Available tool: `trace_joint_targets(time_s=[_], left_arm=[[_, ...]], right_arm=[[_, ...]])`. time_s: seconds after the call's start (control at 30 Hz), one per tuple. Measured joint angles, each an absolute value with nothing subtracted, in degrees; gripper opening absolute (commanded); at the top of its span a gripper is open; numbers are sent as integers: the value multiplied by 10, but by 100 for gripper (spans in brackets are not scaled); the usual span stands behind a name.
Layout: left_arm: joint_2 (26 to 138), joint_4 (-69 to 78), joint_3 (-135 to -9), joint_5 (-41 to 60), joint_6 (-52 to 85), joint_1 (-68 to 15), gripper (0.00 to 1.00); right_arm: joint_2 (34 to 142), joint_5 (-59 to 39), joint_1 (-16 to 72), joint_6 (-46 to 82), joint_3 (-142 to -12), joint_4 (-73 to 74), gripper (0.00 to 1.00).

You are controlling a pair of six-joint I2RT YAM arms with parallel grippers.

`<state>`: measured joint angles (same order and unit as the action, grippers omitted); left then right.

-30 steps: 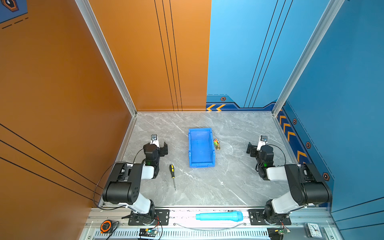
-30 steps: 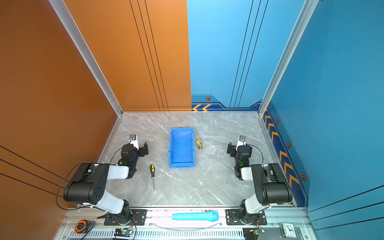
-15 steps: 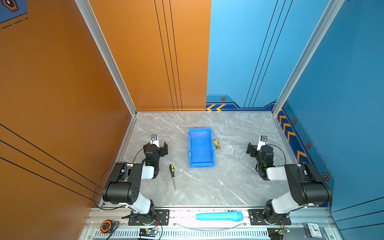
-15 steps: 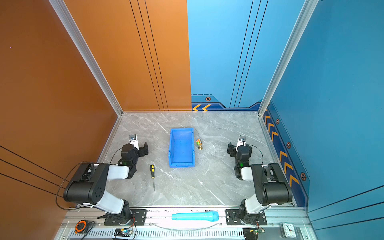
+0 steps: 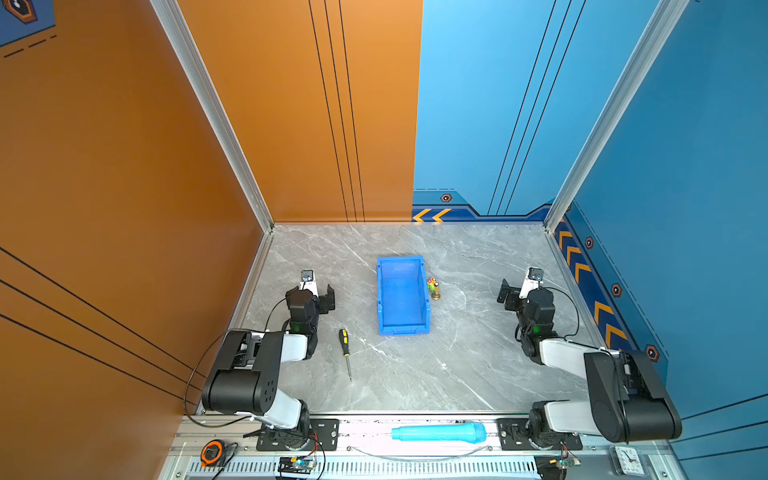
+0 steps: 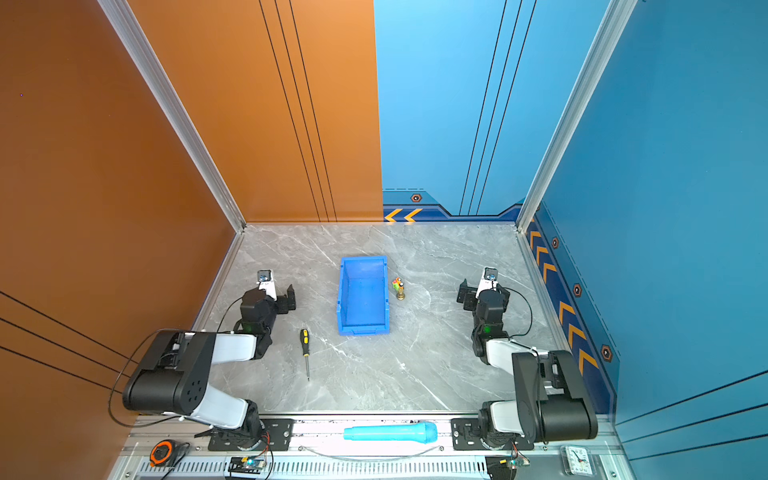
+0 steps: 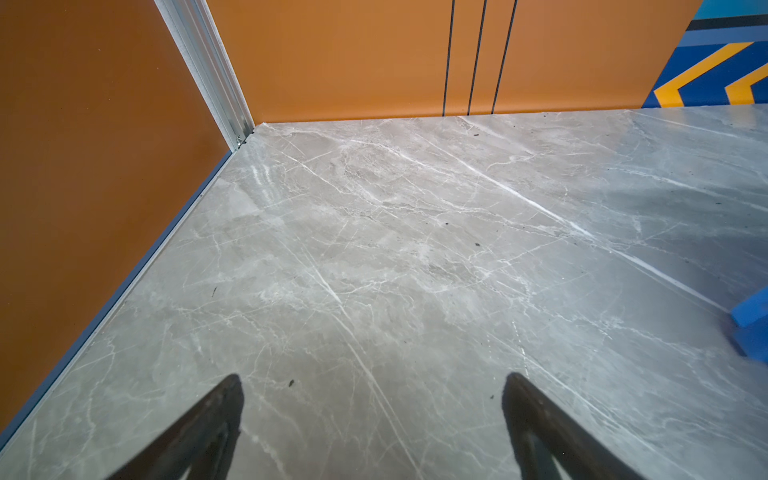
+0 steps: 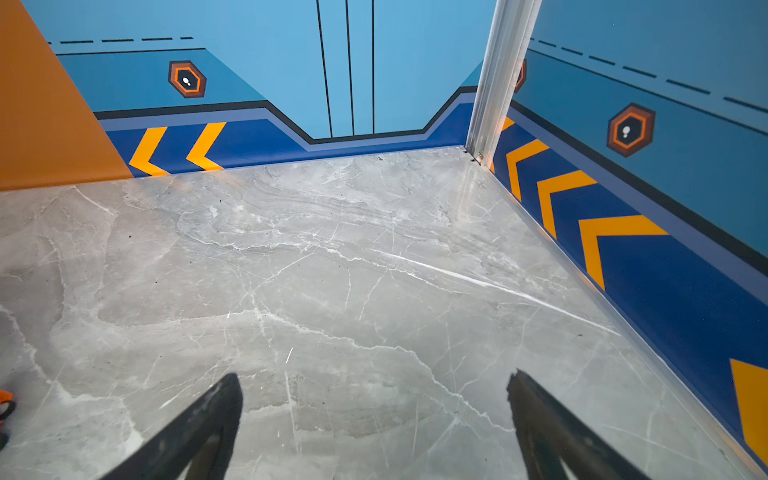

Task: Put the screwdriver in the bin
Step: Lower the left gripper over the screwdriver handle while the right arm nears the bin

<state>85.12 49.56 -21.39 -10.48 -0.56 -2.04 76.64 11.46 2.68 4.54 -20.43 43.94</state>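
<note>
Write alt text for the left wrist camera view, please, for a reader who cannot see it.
The left gripper hangs open over the grey marble table, its two dark fingers spread wide with nothing between them. Beyond, two orange walls meet at a silver corner post, and a corner of the blue bin shows at the frame's edge.

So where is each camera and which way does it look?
Top views: high up front, looking down at table, bin, screwdriver; left arm, right arm show.
Left wrist: rides its arm, facing the orange corner; open left pincer shows.
Right wrist: rides its arm, facing the blue corner; open right pincer shows.
Shared: top views and left wrist see the bin.
</note>
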Motion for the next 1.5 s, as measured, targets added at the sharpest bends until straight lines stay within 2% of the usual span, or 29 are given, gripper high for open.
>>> trace_joint_targets(time_s=[0.17, 0.4, 0.57, 0.8, 1.03, 1.37, 1.5], left_arm=[[789, 429, -223, -105, 4, -19, 98], [739, 279, -269, -91, 30, -21, 98], [698, 133, -328, -72, 50, -26, 98], [668, -84, -429, -47, 141, -32, 98], [683, -241, -479, -1, 227, -69, 98], [719, -386, -509, -10, 302, -148, 100], [743, -412, -506, -10, 330, -164, 93]], right_arm=[[691, 131, 44, 60, -207, 359, 100], [617, 190, 105, 107, -272, 166, 100], [600, 219, 142, 168, -336, 32, 100], [615, 196, 189, 202, -417, -118, 100], [624, 158, 267, 207, -432, -182, 100], [697, 122, 382, 180, -504, -209, 100], [706, 104, 423, 168, -524, -210, 100]])
